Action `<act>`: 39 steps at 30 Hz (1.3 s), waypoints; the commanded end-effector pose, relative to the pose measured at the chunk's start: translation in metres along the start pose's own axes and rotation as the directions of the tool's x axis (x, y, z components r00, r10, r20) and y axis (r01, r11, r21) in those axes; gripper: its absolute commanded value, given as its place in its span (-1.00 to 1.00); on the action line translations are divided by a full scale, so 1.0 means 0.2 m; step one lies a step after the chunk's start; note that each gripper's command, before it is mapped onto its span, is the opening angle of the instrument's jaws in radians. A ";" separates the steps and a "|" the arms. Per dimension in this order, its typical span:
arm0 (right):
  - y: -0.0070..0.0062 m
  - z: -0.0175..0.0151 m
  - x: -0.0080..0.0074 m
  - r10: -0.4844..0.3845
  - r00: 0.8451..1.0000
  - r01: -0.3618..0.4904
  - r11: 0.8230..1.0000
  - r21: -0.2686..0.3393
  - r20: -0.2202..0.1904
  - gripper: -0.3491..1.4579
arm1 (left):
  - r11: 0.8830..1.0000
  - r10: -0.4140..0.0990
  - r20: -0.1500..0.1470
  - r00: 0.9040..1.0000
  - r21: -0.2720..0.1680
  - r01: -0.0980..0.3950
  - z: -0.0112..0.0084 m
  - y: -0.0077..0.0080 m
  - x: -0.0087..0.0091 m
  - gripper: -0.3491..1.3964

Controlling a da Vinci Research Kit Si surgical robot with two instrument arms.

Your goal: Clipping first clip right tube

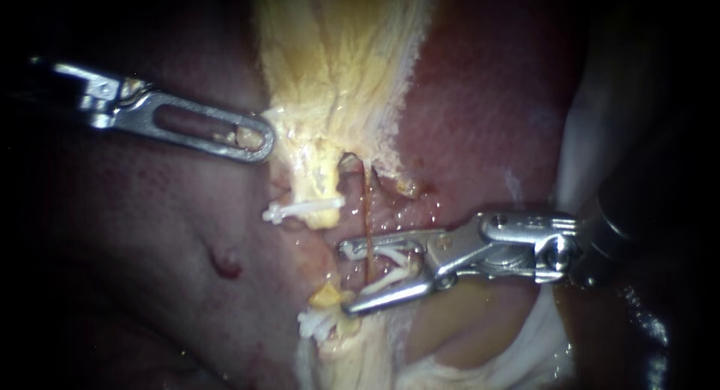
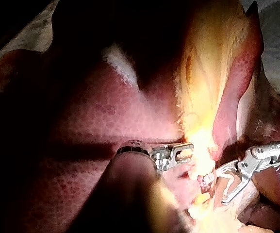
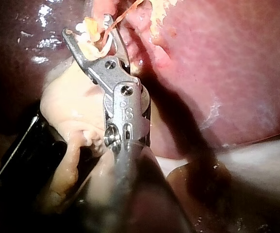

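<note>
My right instrument (image 1: 346,279) comes in from the right. Its jaws stand wide apart with a white clip (image 1: 390,266) seated between them. A thin orange-brown tube, the right tube (image 1: 367,202), runs down through the gap between those jaws. The right wrist view shows the same jaws (image 3: 87,26) around the clip (image 3: 98,41) and the tube (image 3: 123,14). My left instrument (image 1: 259,139) is shut on the edge of the yellowish gallbladder (image 1: 337,67) and holds it to the left; its jaws (image 2: 188,149) also show in the left wrist view.
A white clip (image 1: 304,208) sits across the pale stump left of the tube, and another white clip (image 1: 315,322) lies lower down. Dark red liver (image 1: 150,232) surrounds the site. White cloth (image 1: 592,120) lies behind the right instrument's shaft.
</note>
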 end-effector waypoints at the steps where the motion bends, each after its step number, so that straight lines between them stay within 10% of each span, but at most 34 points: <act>1: -0.001 0.000 0.001 0.002 1.000 -0.002 1.000 0.011 -0.001 -0.06 | 1.000 0.000 0.000 1.000 0.000 0.000 0.000 0.000 0.000 -1.00; 15: -0.016 0.004 0.009 0.056 0.998 -0.051 0.994 0.101 -0.041 -0.07 | 1.000 0.000 0.000 1.000 0.000 0.000 0.000 0.001 0.000 -1.00; 39: -0.006 -0.003 0.003 0.060 0.997 -0.056 0.993 0.103 -0.039 -0.37 | 1.000 0.000 0.000 1.000 0.000 0.000 0.000 0.002 0.000 -1.00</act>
